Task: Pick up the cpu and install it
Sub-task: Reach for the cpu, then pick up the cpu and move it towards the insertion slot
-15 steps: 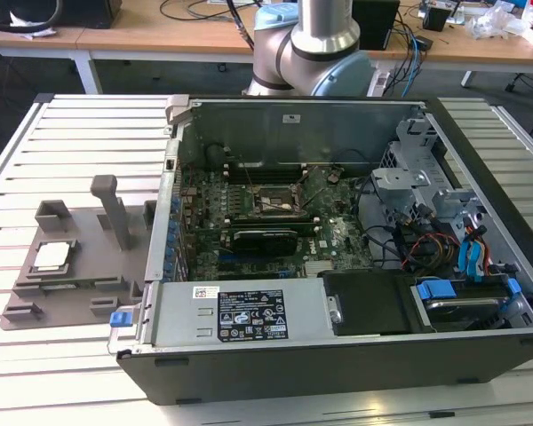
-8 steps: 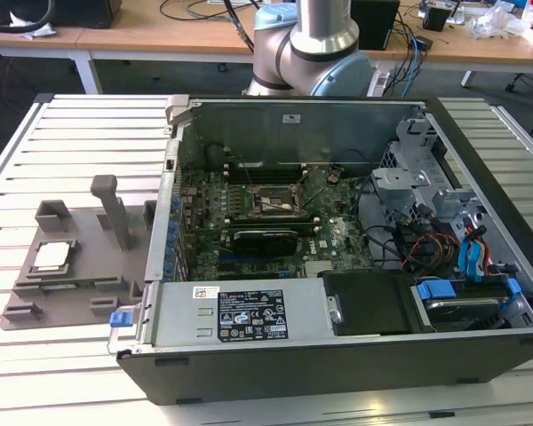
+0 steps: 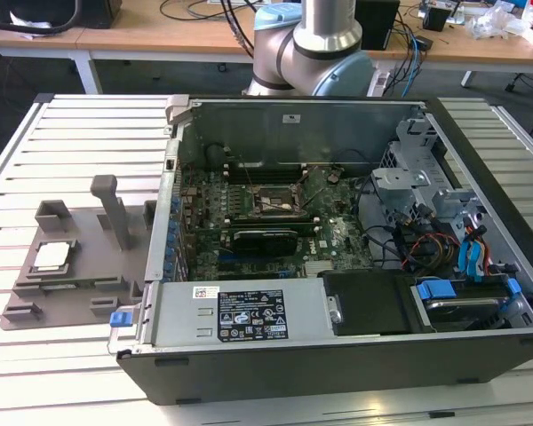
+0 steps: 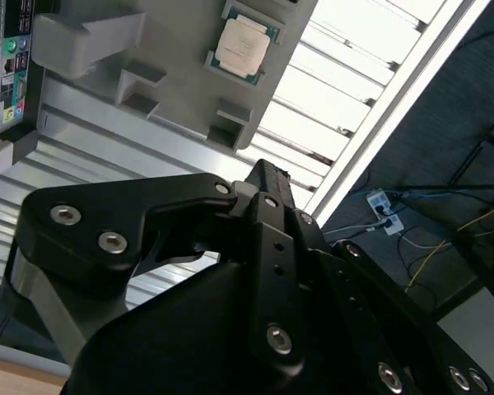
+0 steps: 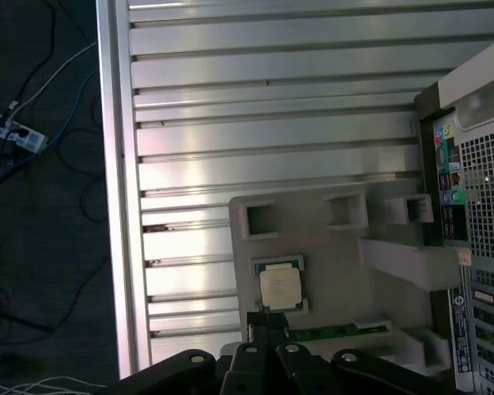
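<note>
**Gripper closed above the tray, cpu not yet picked up**

The gripper [image 5: 263,318] has its fingertips drawn together with nothing between them, as both wrist views show. The cpu [image 5: 280,286] lies just ahead of those tips in the first wrist view, flat and metal side up in a square pocket of the grey plastic tray [image 5: 337,247]. No contact between the two can be made out. In the exterior view the cpu [image 3: 51,256] sits in the same pocket. The tray [image 3: 80,288] rests on the slatted aluminium table [image 3: 80,133], beside the open computer case [image 3: 338,346]. The motherboard socket [image 3: 271,202] is well apart from the chip, deep inside that case, with its frame open and nothing seated in it. So the pick-up is not done and the installing has not begun.

Several things could go wrong from here, judging by the layout:

- With the fingers together, coming down on the chip would press on its lid rather than straddle it.
- The chip is thin and sits low in its pocket – a grip on so little edge could slip, or tilt it against the pocket walls.
- The tray's upright post [image 3: 114,211] and the case wall both stand close to the gripper's likely path, and either could be clipped.
- A chip held crooked would meet the socket at an angle and might bend the contacts.
</note>
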`<state>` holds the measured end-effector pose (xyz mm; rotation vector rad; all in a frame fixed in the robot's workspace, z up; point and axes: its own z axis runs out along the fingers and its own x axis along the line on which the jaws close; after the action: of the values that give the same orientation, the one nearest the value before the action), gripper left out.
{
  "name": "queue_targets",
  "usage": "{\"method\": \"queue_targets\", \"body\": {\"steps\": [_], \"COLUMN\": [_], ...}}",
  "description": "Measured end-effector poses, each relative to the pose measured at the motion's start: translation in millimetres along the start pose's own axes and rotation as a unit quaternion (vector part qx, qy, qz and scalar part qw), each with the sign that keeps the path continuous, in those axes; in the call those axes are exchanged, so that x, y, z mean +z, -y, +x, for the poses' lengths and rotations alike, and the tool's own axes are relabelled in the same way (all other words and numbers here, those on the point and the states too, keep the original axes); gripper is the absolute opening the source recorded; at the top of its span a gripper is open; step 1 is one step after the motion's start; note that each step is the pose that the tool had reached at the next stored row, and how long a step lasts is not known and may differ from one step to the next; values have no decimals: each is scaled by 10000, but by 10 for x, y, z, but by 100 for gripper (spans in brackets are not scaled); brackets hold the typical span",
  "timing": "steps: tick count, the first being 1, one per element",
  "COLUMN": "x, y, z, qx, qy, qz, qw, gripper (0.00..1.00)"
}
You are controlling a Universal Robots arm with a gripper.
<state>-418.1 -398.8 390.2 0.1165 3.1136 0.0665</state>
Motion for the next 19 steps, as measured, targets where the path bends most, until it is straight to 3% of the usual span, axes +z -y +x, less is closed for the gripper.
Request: {"method": "queue_targets", "body": {"steps": [7,11,19], "x": [20,22,22], "y": [-15,-19,-20], "z": [-210,-261,-270], "qx": [0,1,0], "qy": [0,0,0], "qz": [4,4,4], "qw": [10000,10000,10000], "gripper": [11,11,11]}}
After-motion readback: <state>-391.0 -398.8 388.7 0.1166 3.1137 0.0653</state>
